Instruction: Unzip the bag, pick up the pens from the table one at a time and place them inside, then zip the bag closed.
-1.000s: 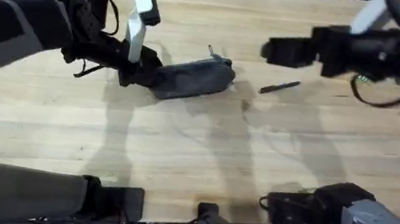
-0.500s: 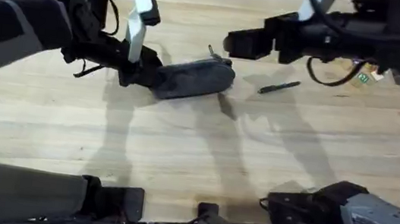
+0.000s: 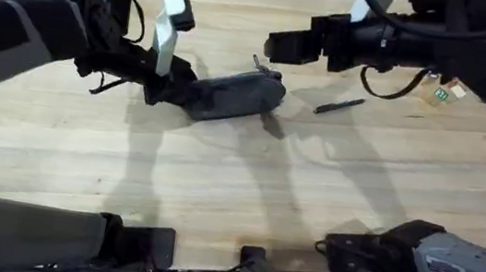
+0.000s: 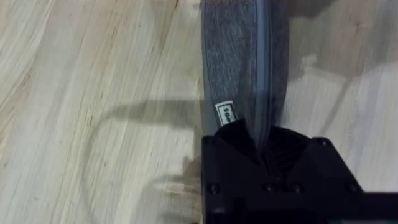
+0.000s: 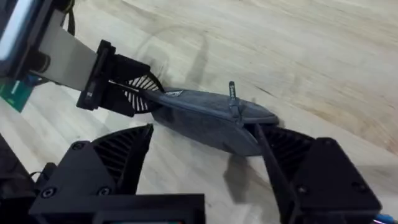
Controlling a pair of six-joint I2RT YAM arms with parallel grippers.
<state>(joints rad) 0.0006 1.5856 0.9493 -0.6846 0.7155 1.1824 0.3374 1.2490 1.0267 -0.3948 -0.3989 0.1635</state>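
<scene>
table [image 3: 218, 189]: butcher-block, carries all | bag [image 3: 234, 95]: mid-table, long axis left-right, zipper closed, pull tab [image 5: 232, 89] upright at right end | left hand [image 3: 170, 90]: clamped on bag's left end | right hand [image 3: 277, 45]: wide, just above tab end, nearer arm | pen [image 3: 340, 105]: right of bag

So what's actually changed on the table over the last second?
The right gripper, open, swung leftward across the light wooden table until it hangs above the zipper-pull end of the oblong grey felt pouch. It has taken hold of nothing. The left gripper stayed clamped on the pouch's other end, and the thin black pen lay unmoved.
</scene>
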